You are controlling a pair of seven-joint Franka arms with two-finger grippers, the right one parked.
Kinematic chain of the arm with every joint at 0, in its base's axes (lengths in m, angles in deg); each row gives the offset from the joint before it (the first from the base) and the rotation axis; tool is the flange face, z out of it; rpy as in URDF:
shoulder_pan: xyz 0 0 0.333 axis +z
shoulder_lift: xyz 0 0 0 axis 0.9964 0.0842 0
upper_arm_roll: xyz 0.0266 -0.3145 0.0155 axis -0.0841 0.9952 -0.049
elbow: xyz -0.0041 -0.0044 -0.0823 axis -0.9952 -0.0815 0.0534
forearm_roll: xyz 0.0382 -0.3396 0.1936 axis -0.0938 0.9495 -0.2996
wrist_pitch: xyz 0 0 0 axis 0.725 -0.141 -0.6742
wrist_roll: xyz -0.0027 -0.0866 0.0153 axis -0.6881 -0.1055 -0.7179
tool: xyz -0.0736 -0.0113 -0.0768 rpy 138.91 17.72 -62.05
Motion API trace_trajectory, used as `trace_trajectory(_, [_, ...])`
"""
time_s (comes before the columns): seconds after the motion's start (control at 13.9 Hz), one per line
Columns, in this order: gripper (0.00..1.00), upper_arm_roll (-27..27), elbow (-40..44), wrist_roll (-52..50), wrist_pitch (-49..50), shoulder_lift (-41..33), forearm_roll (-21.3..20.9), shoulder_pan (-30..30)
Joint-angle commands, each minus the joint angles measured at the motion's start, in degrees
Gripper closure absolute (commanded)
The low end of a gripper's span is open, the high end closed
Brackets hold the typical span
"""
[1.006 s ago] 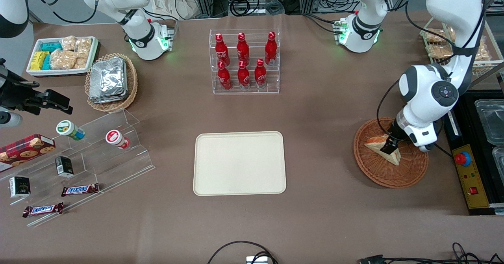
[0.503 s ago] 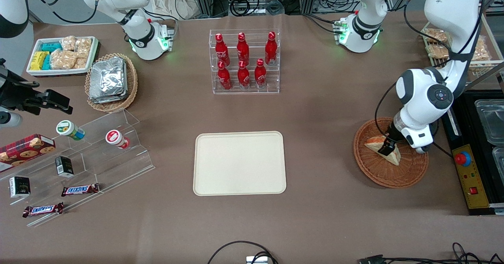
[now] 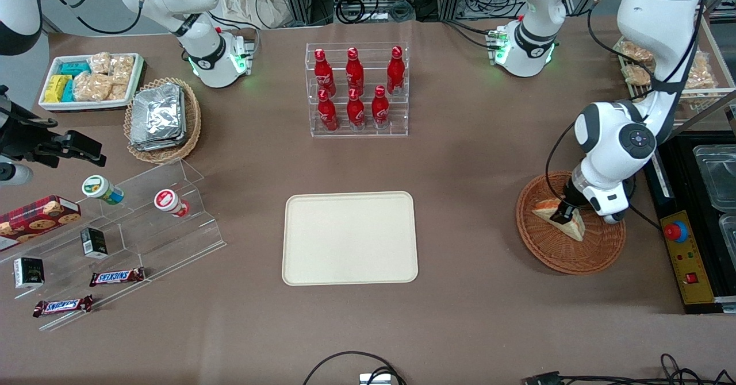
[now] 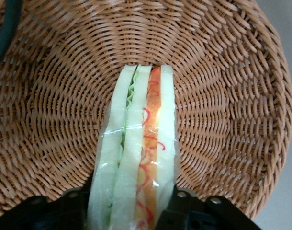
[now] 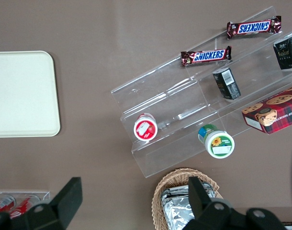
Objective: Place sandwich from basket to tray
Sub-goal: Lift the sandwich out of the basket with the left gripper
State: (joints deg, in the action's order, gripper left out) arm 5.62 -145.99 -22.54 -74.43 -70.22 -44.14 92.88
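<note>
Triangular sandwich [image 4: 135, 158], film-wrapped, in round woven wicker basket [image 3: 598, 253]. Gripper [image 3: 563, 215] clamps its flat bread sides. Smooth cream tray [image 3: 349, 238] well apart.

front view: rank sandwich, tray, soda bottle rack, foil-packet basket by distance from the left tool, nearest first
Left tool is down in the basket.
1. Sandwich: between the tool's fingers, in that basket.
2. Tray: mid-table.
3. Soda bottle rack: farther from the camera than the tray.
4. Foil-packet basket: toward the parked arm's end.
</note>
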Motion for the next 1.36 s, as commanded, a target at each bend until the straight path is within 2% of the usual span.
trace_trajectory(0.0, [0.99, -0.2, -1.2, -1.0, -1.6, -1.0, -0.7, -0.2])
trace_trajectory(0.29, [0.99, 0.4, -1.0, -0.7, 0.4, -4.4, -0.7, -0.6])
trace_trajectory(0.72, [0.96, 0.4, -0.7, 5.5, 4.8, -10.3, -2.4, -7.8])
trace_trajectory(1.08, [0.95, 0.4, 0.5, 5.9, 5.4, -10.3, -7.4, -14.1])
trace_trajectory(1.29, [0.95, 0.6, 3.9, 8.0, 9.3, -10.1, -9.1, -16.2])
